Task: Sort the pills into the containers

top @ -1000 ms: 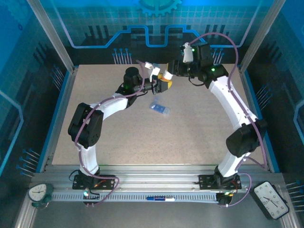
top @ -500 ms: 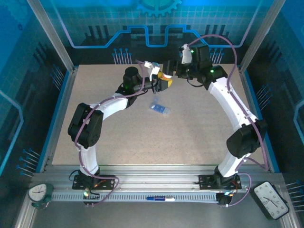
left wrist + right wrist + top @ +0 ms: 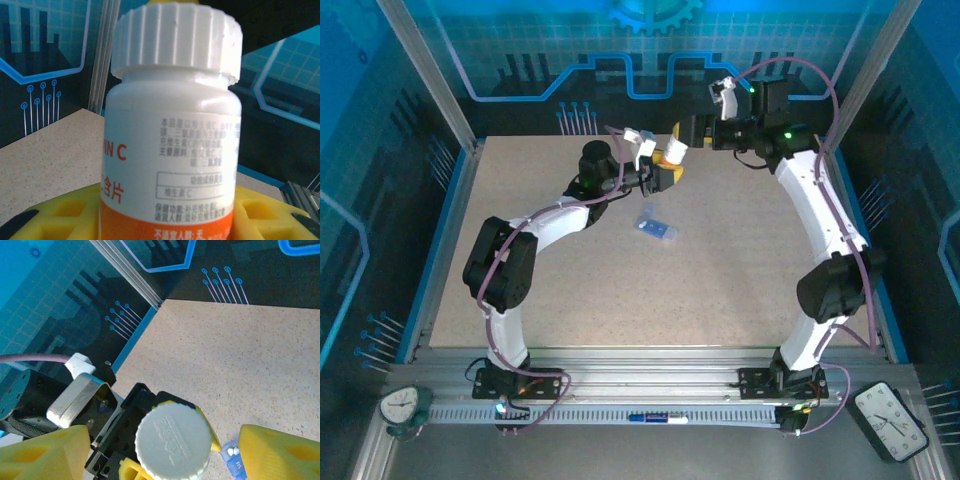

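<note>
Step in hand, as we judge it: opening the bottle [image 3: 170, 150] so pills can go to the pill box [image 3: 656, 228]; left fingers [image 3: 260, 215] are clamped on the bottle's body, holding it above the far middle of the bench [image 3: 720, 300]; white cap [image 3: 172, 440] is on, so no pouring yet; right fingers [image 3: 280, 452] stand wide, facing the cap end-on but apart from it; the pill box lies flat on the bench, near and just below the bottle in the overhead view, and one compartment seen from the right wrist shows small white specks, likely pills [image 3: 231, 452]; the next move probably calls for the right fingers to line up square on the cap, close and twist while the left grip resists; room: the back wall [image 3: 650, 60] and its frame rail sit close behind both wrists; open bench lies toward the arm bases.
</note>
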Action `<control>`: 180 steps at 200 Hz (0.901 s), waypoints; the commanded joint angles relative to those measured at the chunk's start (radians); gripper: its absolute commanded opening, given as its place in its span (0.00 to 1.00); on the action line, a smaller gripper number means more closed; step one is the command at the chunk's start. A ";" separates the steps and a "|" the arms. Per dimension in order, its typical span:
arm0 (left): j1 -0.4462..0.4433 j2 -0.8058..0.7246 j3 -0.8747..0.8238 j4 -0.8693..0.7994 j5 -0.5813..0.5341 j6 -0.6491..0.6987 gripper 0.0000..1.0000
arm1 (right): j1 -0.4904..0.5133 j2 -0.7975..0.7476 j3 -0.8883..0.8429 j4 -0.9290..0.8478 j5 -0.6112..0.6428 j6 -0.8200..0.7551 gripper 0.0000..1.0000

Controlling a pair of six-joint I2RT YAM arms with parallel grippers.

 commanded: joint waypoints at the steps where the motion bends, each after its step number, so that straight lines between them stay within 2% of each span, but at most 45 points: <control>1: -0.008 -0.039 0.016 0.052 0.038 -0.022 0.00 | -0.007 0.046 0.061 -0.081 -0.087 -0.075 0.78; 49: -0.009 -0.034 0.023 0.050 0.043 -0.027 0.00 | 0.000 0.068 0.084 -0.097 -0.102 -0.092 0.72; 95: -0.009 -0.030 0.031 0.048 0.043 -0.027 0.00 | 0.003 0.067 0.072 -0.119 -0.087 -0.096 0.47; 114: -0.008 -0.027 0.038 0.048 0.040 -0.027 0.00 | 0.010 0.058 0.056 -0.121 -0.065 -0.088 0.42; 133: -0.008 -0.025 0.044 0.041 0.031 -0.019 0.00 | 0.026 0.041 0.022 -0.115 0.004 -0.050 0.39; 180: -0.012 -0.042 0.043 0.011 -0.049 0.054 0.00 | 0.117 -0.036 -0.162 -0.026 0.302 0.189 0.35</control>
